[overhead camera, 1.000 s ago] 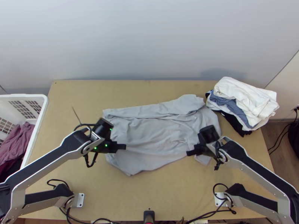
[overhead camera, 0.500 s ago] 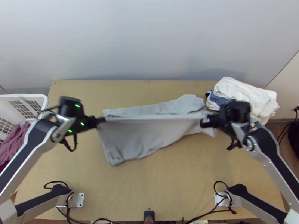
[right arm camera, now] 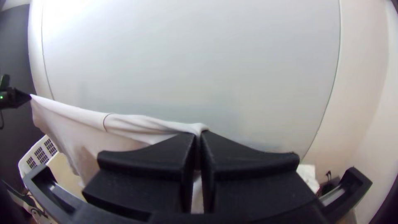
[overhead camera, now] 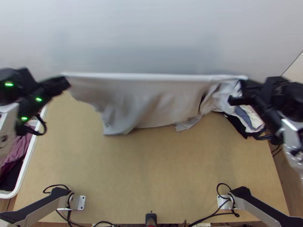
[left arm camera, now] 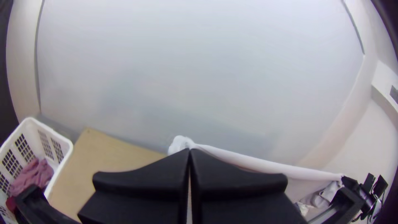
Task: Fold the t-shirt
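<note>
The light grey t-shirt (overhead camera: 140, 98) hangs stretched between both grippers above the table's far half, its upper edge taut and its lower part loose. My left gripper (overhead camera: 67, 80) holds one end of that edge at the left; in the left wrist view the left gripper (left arm camera: 189, 151) is shut on the cloth. My right gripper (overhead camera: 238, 90) holds the other end near the clothes pile; in the right wrist view the right gripper (right arm camera: 199, 135) is shut on a bunched bit of the t-shirt (right arm camera: 124, 124).
A white basket (overhead camera: 28, 162) with mauve and dark clothes stands at the table's left. A pile of folded clothes (overhead camera: 252, 119) lies at the table's far right, partly behind the t-shirt and right arm. The wall rises behind the table (overhead camera: 151, 170).
Both grippers have risen and moved apart toward the far side, left one leftward, right one rightward. The t-shirt, earlier lying on the table, has been lifted and pulled taut between them.
</note>
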`<act>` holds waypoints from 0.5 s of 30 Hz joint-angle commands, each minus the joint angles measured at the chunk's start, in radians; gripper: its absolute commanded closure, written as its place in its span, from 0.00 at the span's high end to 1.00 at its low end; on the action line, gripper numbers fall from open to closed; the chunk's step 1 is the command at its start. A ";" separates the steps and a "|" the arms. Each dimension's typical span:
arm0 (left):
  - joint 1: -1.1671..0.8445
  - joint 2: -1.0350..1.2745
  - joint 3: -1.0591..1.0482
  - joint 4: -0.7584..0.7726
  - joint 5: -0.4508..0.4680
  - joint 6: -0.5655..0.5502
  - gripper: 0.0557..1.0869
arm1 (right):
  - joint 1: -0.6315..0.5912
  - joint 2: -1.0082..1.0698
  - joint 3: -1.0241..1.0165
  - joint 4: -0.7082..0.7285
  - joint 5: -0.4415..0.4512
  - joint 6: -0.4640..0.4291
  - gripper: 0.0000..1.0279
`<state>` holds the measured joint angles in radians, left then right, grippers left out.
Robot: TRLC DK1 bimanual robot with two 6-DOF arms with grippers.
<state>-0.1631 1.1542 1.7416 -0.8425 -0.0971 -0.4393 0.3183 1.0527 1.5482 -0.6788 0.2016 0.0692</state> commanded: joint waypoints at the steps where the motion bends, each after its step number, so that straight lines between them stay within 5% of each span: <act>1: 0.027 0.010 0.251 0.042 -0.115 0.100 0.04 | 0.002 -0.043 0.168 0.038 0.070 -0.132 0.03; 10: 0.027 -0.048 0.395 0.080 -0.220 0.206 0.04 | -0.001 -0.211 0.141 0.231 0.098 -0.394 0.03; 15: 0.027 -0.113 0.427 0.072 -0.228 0.257 0.04 | -0.007 -0.278 0.159 0.275 0.099 -0.442 0.03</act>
<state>-0.1398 1.1084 2.1021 -0.7761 -0.2752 -0.2501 0.3183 0.8677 1.6855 -0.4786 0.2768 -0.2790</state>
